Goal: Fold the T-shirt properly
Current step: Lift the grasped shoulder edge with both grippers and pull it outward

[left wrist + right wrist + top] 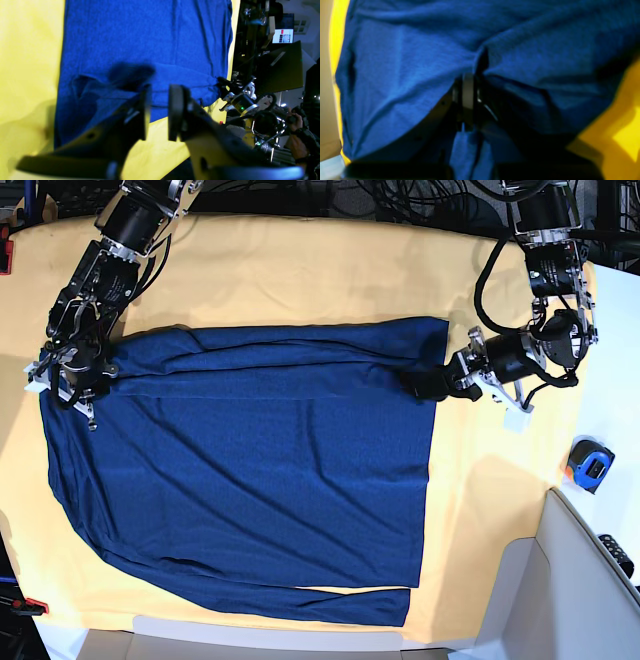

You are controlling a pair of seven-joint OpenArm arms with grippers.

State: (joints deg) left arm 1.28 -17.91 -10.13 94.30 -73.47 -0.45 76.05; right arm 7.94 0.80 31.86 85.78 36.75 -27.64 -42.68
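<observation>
On the yellow cloth [300, 270] the T-shirt [260, 480] lies half folded, the right gripper [469, 82] pinching its edge, the left gripper [158, 112] slightly parted and empty; next, I think, release and smooth.

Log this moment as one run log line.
stage: mid-fold | dark navy-blue knit shirt: partly folded on yellow table cloth | left gripper: open, empty | right gripper: shut on shirt

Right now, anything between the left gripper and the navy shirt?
Nothing visible. The left gripper stands open at the edge of the dark navy-blue knit shirt, with shirt fabric on one side of it and yellow-orange table cloth on the other.
</observation>
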